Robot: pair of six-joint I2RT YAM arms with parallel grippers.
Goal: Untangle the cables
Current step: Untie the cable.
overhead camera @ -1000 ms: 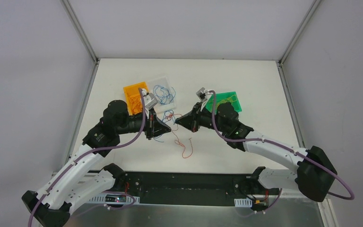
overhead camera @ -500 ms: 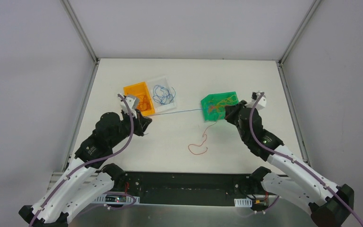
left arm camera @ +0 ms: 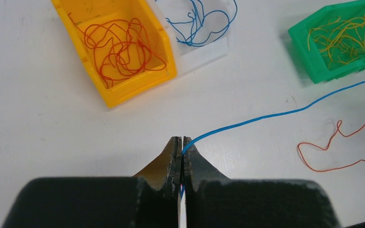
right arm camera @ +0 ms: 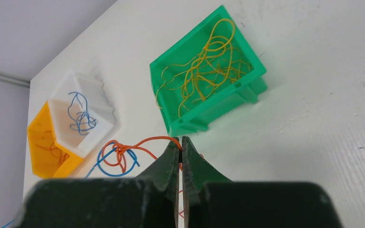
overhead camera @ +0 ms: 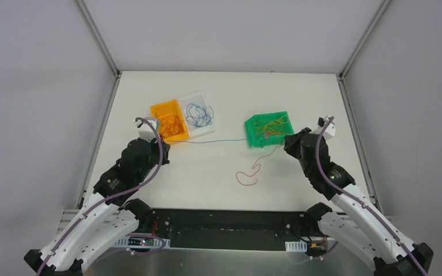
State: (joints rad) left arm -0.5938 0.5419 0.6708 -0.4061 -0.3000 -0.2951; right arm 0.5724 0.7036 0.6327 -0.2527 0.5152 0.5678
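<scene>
**Two pinches, one doubtful crossing**

My left claw (left arm camera: 180,141) is pressed together on the end of a blue cable (left arm camera: 275,114). The cable runs straight from the lower centre of the left wrist view to its right edge. My right claw (right arm camera: 180,141) is also pressed together, pinching an orange-red cable (right arm camera: 142,140) just in front of the green bin (right arm camera: 218,111). The rest of that cable trails in loose curls on the desk (overhead camera: 207,167), at the lower centre of the top view.

What worries me sits at the lower left of the right wrist view. There the orange-red strand seems to wrap around a blue loop — whether that is a knot or only a crossing, I cannot tell. If it is a knot, drawing the claws apart would cinch it tighter instead of freeing it.

The strands are hair-fine, so a hard tug could slip one out of its pinch or stretch it. The straight blue line also passes close to the green bin's near corner. If it catches there, it could drag the bin and spill its sorted strands. My left claw sits near the orange bin (left arm camera: 142,85) — a careless swing would knock it.
</scene>
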